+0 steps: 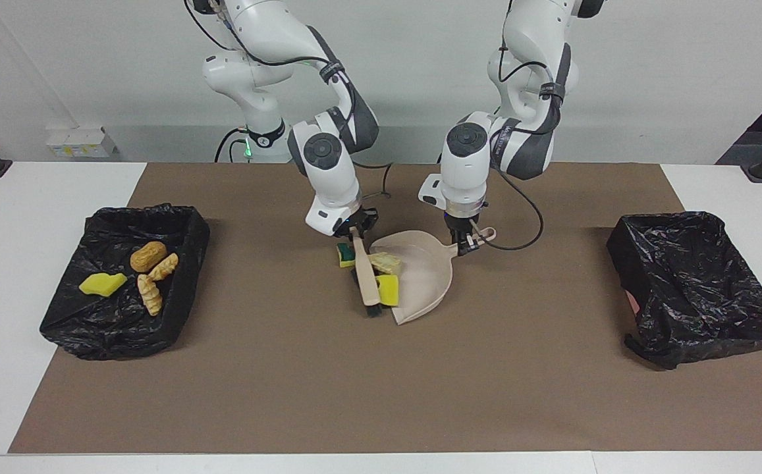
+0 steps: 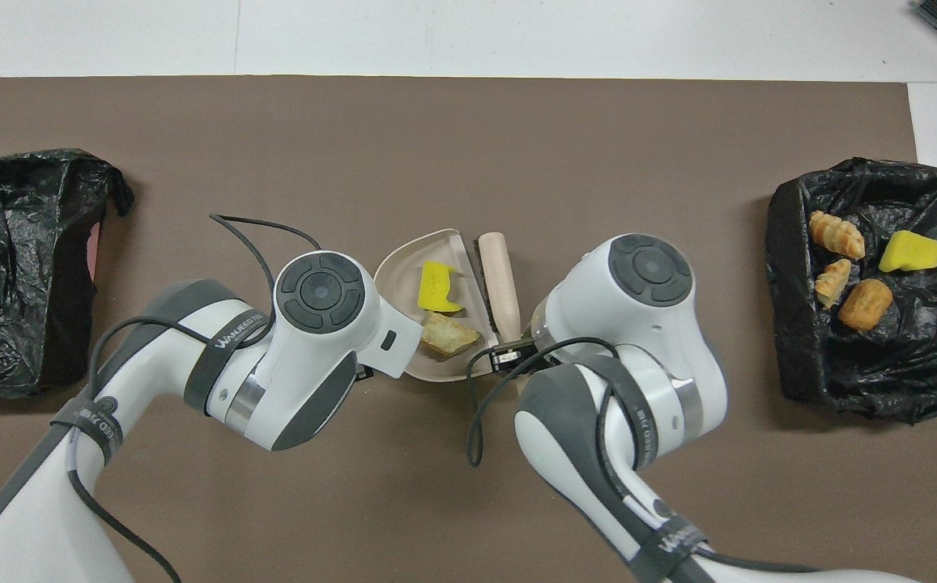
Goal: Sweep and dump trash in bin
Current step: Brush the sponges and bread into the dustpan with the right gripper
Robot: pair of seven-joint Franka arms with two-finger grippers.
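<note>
Green-yellow sponge point(image 1: 345, 255), outside dustpan point(image 1: 428, 284) mouth, on right gripper's point(image 1: 354, 232) side of its clamped brush point(image 1: 365, 276); left gripper point(image 1: 465, 247) clamps dustpan handle.

A dustpan point(image 1: 423, 280) sits mid-surface on a mat point(image 1: 381, 395), with two scraps point(image 1: 386, 275) inside its mouth. A brush point(image 1: 366, 280) lies along the pan's open edge, on the side toward the right arm's end. A third scrap point(image 1: 344, 255) sits on the mat just beside the brush, outside the pan. One lined bin point(image 1: 124, 289) at the right arm's end of the surface holds four scraps point(image 1: 143, 271). Another lined bin point(image 1: 697, 286) sits at the left arm's end.
</note>
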